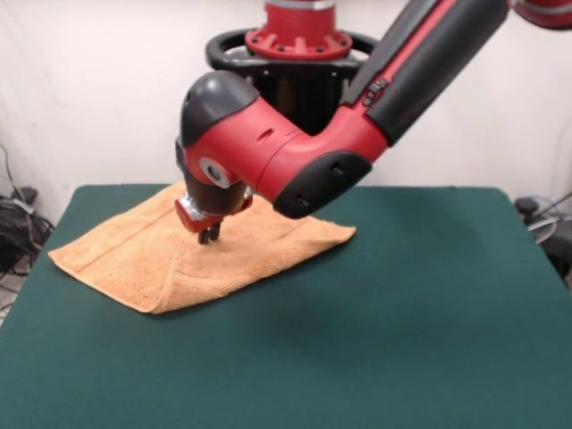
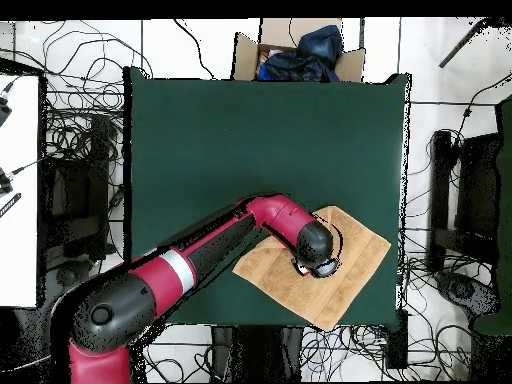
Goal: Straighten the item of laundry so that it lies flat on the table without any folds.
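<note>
one towel (image 1: pixel 170 259) (folded over), one end effector (image 1: pixel 209 234) above it

The peach-tan towel (image 1: pixel 192 255) lies on the dark green table (image 1: pixel 402 313) in the left half of the frame, folded over itself, with a doubled corner pointing toward the lower left and a woven band running along its left part; the red and black arm (image 1: pixel 357 107) comes down from the upper right, bending at a bulky wrist over the towel; the gripper (image 1: pixel 208 235) hangs at centre left, its dark tips close together just above or touching the cloth; cables lie at the left edge
</note>
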Robot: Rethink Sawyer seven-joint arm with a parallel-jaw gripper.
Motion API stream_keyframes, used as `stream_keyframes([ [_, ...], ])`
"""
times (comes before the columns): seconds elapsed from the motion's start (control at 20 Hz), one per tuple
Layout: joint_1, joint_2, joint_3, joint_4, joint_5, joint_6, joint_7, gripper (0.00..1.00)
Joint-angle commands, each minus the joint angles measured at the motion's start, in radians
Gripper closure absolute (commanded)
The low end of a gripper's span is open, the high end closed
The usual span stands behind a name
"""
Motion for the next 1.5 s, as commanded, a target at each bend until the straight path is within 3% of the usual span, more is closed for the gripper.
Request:
stream_keyframes([
  [0.05,-0.085,-0.194,0.135,0.085,0.112,0.097,-0.31,1.0],
  [0.75,-0.124,-0.289,0.135,0.11,0.037,0.069,-0.329,1.0],
  [1.5,-0.173,-0.323,0.161,0.083,0.183,0.249,-0.129,1.0],
])
